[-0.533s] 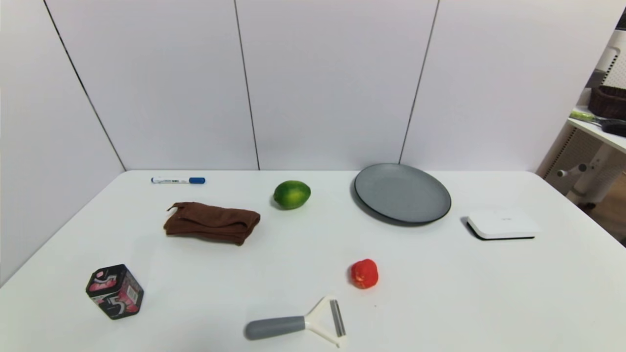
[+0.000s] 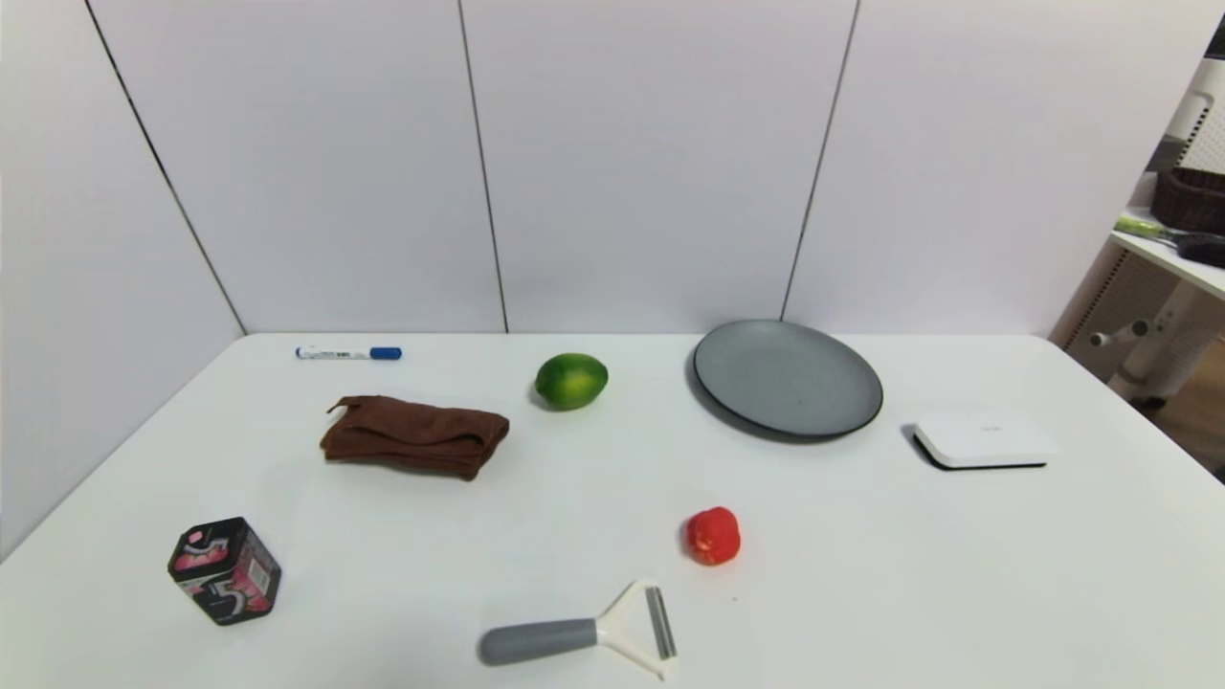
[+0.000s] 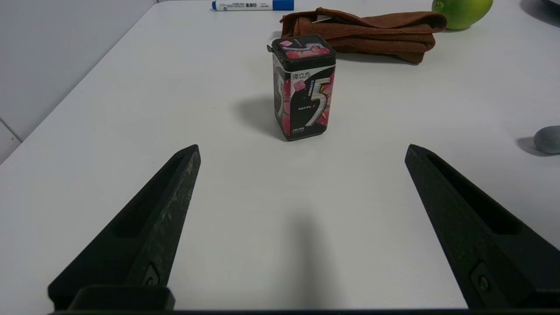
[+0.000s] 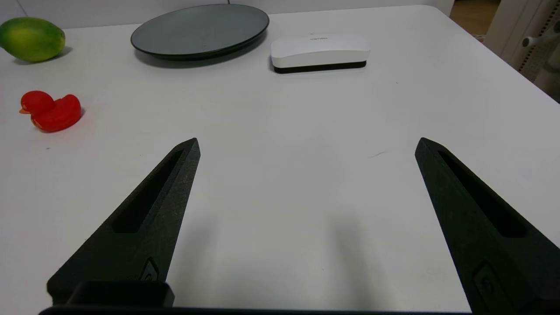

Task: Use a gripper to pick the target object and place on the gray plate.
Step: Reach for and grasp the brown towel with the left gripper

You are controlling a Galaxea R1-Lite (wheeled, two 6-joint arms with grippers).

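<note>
I had both black two-fingered grippers, L (image 3: 302, 151) and R (image 4: 306, 144), spread wide over the white table (image 2: 861, 574), w/ the rumpled dark brown folded cloth (image 2: 414, 436) lying well left of the round gray plate (image 2: 787, 378), green lime (image 2: 570, 380) between.

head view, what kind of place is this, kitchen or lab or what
Probably a robot test bench in a lab or office, not a kitchen: a bare white table against plain wall panels, with unrelated props laid out, such as a marker, brown cloth and gray plate.
</note>
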